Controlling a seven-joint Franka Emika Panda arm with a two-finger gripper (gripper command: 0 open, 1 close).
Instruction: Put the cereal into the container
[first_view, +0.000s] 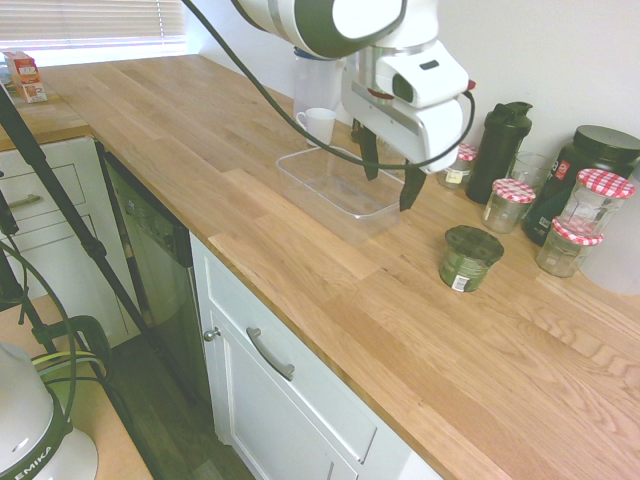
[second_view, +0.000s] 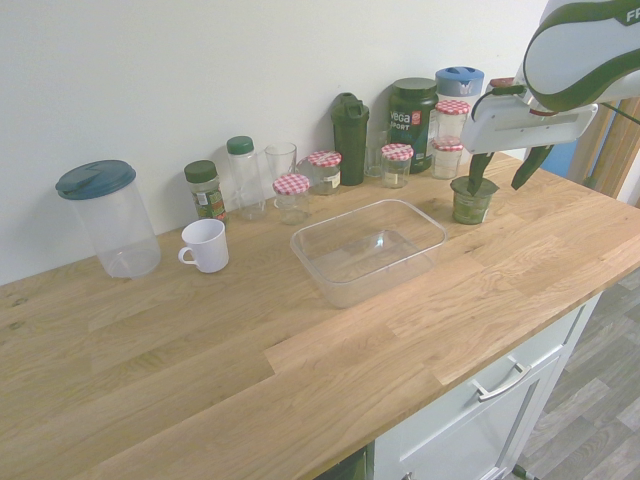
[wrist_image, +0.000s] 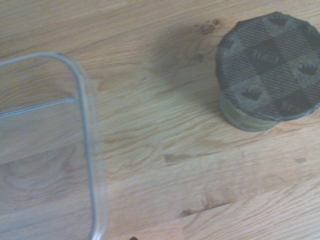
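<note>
**Between tray and jar: gripper hangs above the bench, empty**

From the first exterior view, the gripper (first_view: 390, 180) hangs above the bench (first_view: 300, 260) with its 2 dark fingers spread apart and nothing between them. It sits over bare bench between the cereal and the container (first_view: 338, 188), a clear shallow tray that looks empty. The cereal (first_view: 469, 258), a squat dark green jar with its lid on, stands upright on the bench, apart from the tray and beyond the gripper, lower and to the right in this picture.

From the second exterior view, on the opposite side, the gripper (second_view: 505, 168) appears just above and beside the cereal (second_view: 473, 199), one finger overlapping the jar's edge; whether it touches cannot be told. The container (second_view: 368, 248) lies left of the jar, a strip of bare bench between them.

From the wrist view, the cereal (wrist_image: 267, 70) lid and 1 rounded corner of the container (wrist_image: 87, 140) both show, wood between. By my judgement, the gripper must shift away from the tray to centre over the jar before descending.
</note>
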